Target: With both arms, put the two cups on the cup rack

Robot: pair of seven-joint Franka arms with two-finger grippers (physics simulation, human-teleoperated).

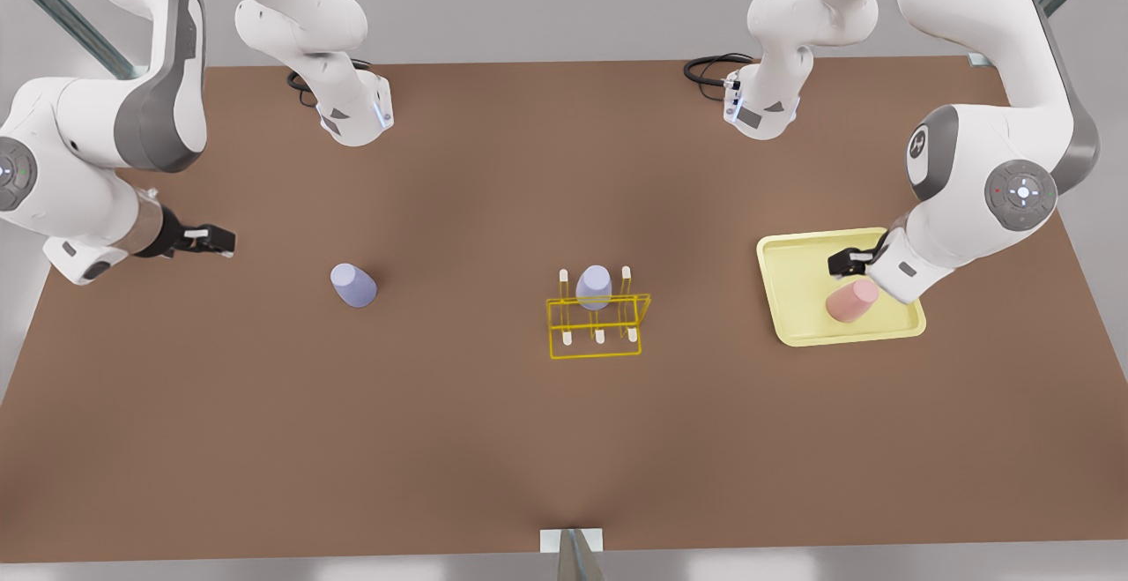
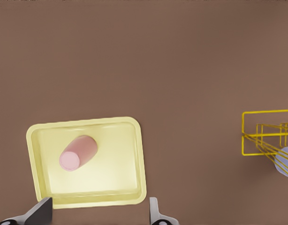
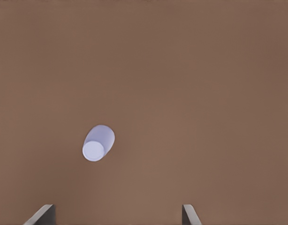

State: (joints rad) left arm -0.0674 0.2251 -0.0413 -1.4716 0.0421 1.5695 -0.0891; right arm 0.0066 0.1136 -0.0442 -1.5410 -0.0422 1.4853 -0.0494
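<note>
**A:** Where's the left gripper (image 1: 837, 262)?

**B:** At the front view's right, over the pale-yellow tray (image 1: 789, 286), just above the pink cup (image 1: 851, 300). Forearm angles down, fingers apart and holding nothing. In the left wrist view the pink cup (image 2: 77, 153) sits inside the tray (image 2: 133, 161), seemingly upside down, between the spread fingertips (image 2: 41, 211).

**A:** Right gripper (image 1: 225, 241)?

**B:** At the front view's left, forearm roughly level, pointing toward the lavender cup (image 1: 353, 286) on the table (image 1: 441, 440) but well apart from it. In the right wrist view the fingers (image 3: 43, 213) are wide, nothing between them, cup (image 3: 98, 143) ahead on bare table.

**A:** Rack?

**B:** The cup rack (image 1: 597, 325) is mid-table, yellow wire. A second lavender cup (image 1: 594, 286) already sits inverted on a back peg. Rack corner (image 2: 268, 136) also shows in the left wrist view.
</note>
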